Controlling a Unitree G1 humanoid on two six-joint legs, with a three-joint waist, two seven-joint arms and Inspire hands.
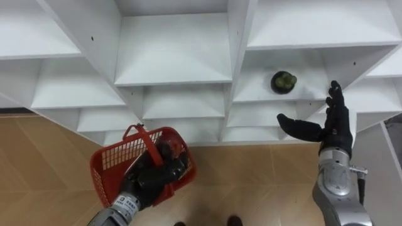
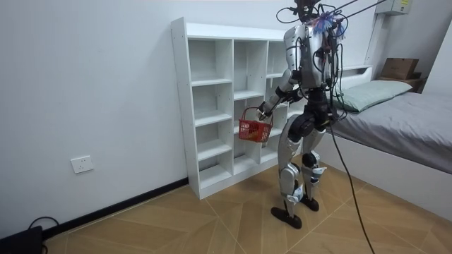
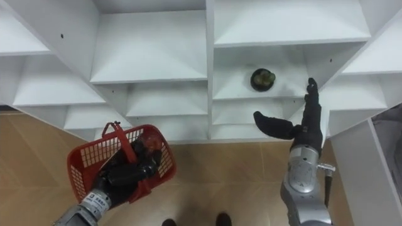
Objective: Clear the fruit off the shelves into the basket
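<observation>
Now, fruit [image 1: 284, 81] at the shelf's [image 1: 254, 95] middle
Right hand [image 1: 333, 133] spread wide below it; left hand [image 1: 154, 179] grips the basket [image 1: 103, 168]. Likely firm, light: cup its sides.

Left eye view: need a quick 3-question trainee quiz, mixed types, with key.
1. True or false: the right hand is shut on the fruit.
2. What does the left hand hold? A) the basket B) the fruit C) nothing
3. Fill in: the fruit sits in the closet, to the robot's ___ of the basket.

Key: 1 false, its fingers are straight and short of the fruit; 2 A; 3 right.
</observation>
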